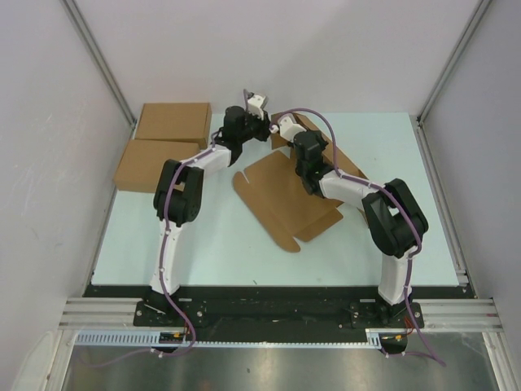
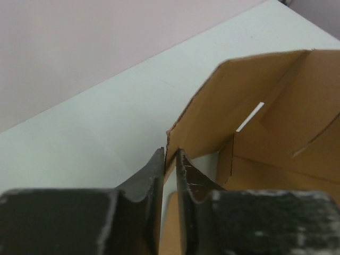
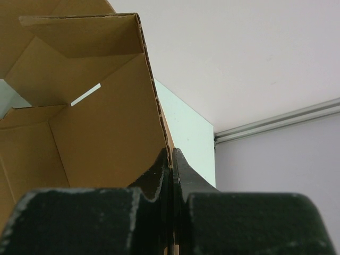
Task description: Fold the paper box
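Paper box (image 1: 277, 204) edges (raised) sit within left fingers (image 2: 146, 183), right fingers (image 3: 156, 178).

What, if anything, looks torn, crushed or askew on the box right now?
Nothing stands out. The paper box is half-formed: far walls raised, near flaps lying flat on the table, with no tears or crushing visible.

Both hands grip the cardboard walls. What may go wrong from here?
1. The left hand and the right hand each pinch only the thin edge of a raised wall of the paper box, near their tips; it may slip out or tear.
2. The near flaps lie flat and free on the table, so the sheet may slide or twist when pulled.
3. The hands work close together; they may bump.
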{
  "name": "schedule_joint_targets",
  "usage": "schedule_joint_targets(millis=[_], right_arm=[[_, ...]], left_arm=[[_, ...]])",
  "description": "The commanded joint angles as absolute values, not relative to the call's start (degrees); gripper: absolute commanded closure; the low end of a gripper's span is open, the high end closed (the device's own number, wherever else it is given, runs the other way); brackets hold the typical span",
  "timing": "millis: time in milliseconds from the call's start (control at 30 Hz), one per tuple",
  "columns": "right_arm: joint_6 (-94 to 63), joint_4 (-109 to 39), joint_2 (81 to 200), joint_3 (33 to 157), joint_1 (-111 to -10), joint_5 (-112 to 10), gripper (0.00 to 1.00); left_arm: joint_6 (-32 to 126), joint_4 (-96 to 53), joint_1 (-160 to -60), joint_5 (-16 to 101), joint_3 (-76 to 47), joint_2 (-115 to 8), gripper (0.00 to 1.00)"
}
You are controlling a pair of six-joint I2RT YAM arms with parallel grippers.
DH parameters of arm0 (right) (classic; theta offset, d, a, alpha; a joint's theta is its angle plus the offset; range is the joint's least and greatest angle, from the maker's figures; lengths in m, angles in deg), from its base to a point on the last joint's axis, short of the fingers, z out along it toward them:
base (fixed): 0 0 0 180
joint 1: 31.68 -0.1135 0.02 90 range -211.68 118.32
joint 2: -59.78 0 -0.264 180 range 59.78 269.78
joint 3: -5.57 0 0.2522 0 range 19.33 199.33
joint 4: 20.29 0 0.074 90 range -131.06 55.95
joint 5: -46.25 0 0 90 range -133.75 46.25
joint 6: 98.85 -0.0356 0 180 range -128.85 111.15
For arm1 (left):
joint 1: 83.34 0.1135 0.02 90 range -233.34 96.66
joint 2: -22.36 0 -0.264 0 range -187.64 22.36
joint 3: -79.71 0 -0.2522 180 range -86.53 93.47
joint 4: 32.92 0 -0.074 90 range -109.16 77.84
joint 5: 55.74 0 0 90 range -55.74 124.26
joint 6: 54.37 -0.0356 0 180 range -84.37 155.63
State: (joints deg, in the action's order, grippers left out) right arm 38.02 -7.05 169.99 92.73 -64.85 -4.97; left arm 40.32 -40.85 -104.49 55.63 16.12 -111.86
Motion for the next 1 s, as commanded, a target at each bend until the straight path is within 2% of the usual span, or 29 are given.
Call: schedule_joint_targets(millis=[0,67,133,167,200,233,300,367,433,567,600,633,667,733,767,800,967], right_arm=[[35.7,-12.6,170.5,91.4,-65.7,-7.7,1.0],[35.8,-12.5,170.6,91.4,-66.0,-7.5,1.0],[35.9,-12.4,170.6,91.4,-66.3,-7.5,1.0],[35.9,-12.5,170.5,91.4,-66.2,-7.5,1.0],[35.8,-12.9,170.4,91.3,-66.3,-7.6,1.0],[35.7,-13.2,170.2,91.3,-66.3,-7.9,1.0],[35.7,-13.8,169.8,91.4,-66.2,-8.3,1.0],[35.5,-14.1,169.6,91.4,-66.1,-8.8,1.0],[35.6,-14.3,169.7,91.4,-66.0,-8.8,1.0],[35.8,-13.8,169.9,91.4,-66.1,-8.9,1.0],[35.8,-13.8,169.9,91.3,-66.0,-9.0,1.0],[35.8,-13.8,170.0,91.4,-66.0,-9.0,1.0],[35.9,-13.6,170.1,91.4,-66.1,-8.9,1.0],[35.9,-13.5,170.3,91.4,-66.1,-9.2,1.0],[35.9,-13.2,170.6,91.4,-66.1,-9.1,1.0],[35.9,-13.1,170.6,91.4,-66.1,-9.0,1.0],[35.7,-12.3,171.1,91.4,-66.6,-8.9,1.0]], left_arm=[[39.1,-41.6,-104.7,60.4,16.1,-110.8,0.92],[39.7,-42.7,-104.7,61.4,14.7,-110.2,0.98],[40.7,-44.8,-104.7,62.3,12.8,-109.5,0.99],[41.2,-45.3,-104.7,61.8,12.4,-109.3,0.93],[41.6,-45.8,-104.7,61.2,12.3,-109.3,0.67],[42.0,-46.0,-104.6,61.0,12.3,-109.5,0.54],[42.7,-47.0,-104.4,63.2,12.9,-110.1,0.37],[44.3,-48.2,-104.5,65.1,13.0,-110.4,0.37],[45.2,-49.3,-104.6,66.3,13.3,-111.1,0.4],[45.8,-50.6,-104.7,67.2,13.8,-111.7,0.55],[45.9,-50.9,-104.7,67.4,14.0,-111.9,0.67],[46.0,-51.1,-104.7,67.5,14.1,-112.0,0.72],[46.5,-51.4,-104.7,67.8,14.2,-112.2,0.81],[47.5,-52.5,-104.9,69.0,13.8,-112.2,0.89],[48.2,-53.3,-105.0,69.3,12.9,-111.9,0.97],[48.4,-54.0,-105.1,69.3,12.0,-111.5,1.0],[47.8,-54.1,-106.7,66.0,7.6,-108.3,1.0]])
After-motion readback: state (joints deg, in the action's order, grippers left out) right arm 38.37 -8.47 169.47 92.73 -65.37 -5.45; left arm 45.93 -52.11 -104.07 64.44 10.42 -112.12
